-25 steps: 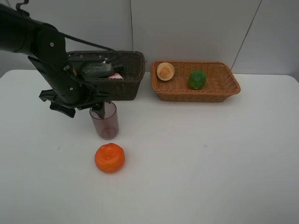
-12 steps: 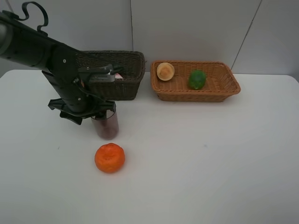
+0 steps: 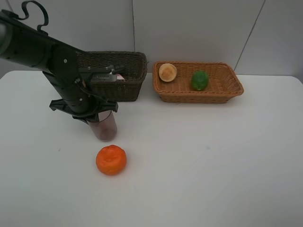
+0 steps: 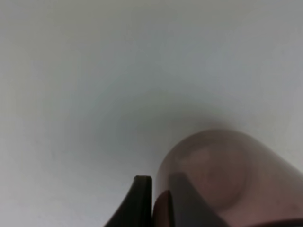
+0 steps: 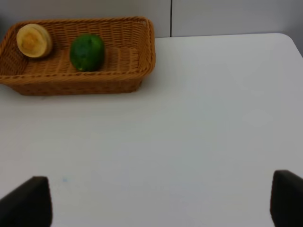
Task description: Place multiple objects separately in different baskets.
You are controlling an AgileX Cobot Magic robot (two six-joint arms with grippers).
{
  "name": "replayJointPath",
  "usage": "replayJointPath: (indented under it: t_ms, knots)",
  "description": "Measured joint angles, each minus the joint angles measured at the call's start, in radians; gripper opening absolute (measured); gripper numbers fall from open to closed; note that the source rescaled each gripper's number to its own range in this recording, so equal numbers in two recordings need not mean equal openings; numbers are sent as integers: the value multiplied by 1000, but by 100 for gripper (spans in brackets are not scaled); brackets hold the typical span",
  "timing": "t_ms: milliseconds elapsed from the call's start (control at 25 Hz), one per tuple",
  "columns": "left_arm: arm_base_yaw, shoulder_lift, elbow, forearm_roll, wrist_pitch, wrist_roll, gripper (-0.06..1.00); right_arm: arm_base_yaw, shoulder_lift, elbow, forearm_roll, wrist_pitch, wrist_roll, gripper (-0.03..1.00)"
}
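Left hand (image 3: 101, 115) pinches the mauve cup (image 3: 105, 130) on the white table (image 3: 203, 156).

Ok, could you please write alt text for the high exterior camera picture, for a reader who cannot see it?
The left gripper is closed on the rim of a mauve cup standing on a white table, with a tangerine just in front of it. Behind, a dark basket sits beside a tan basket holding a bread roll and a lime.
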State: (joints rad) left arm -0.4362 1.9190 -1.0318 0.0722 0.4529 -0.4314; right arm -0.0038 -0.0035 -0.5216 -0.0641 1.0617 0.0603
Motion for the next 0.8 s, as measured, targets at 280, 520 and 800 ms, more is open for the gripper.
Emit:
replayJointPath:
  t_ms: [280,520,800]
  knots:
    - [0,0,0,0,0,0,0,0,0,0,0,0,0,100]
    - [0,-1,0,0,1,-4,0,0,0,0,0,0,0,100]
    - [0,-61,-7,1,53,-4,0,0,0,0,0,0,0,100]
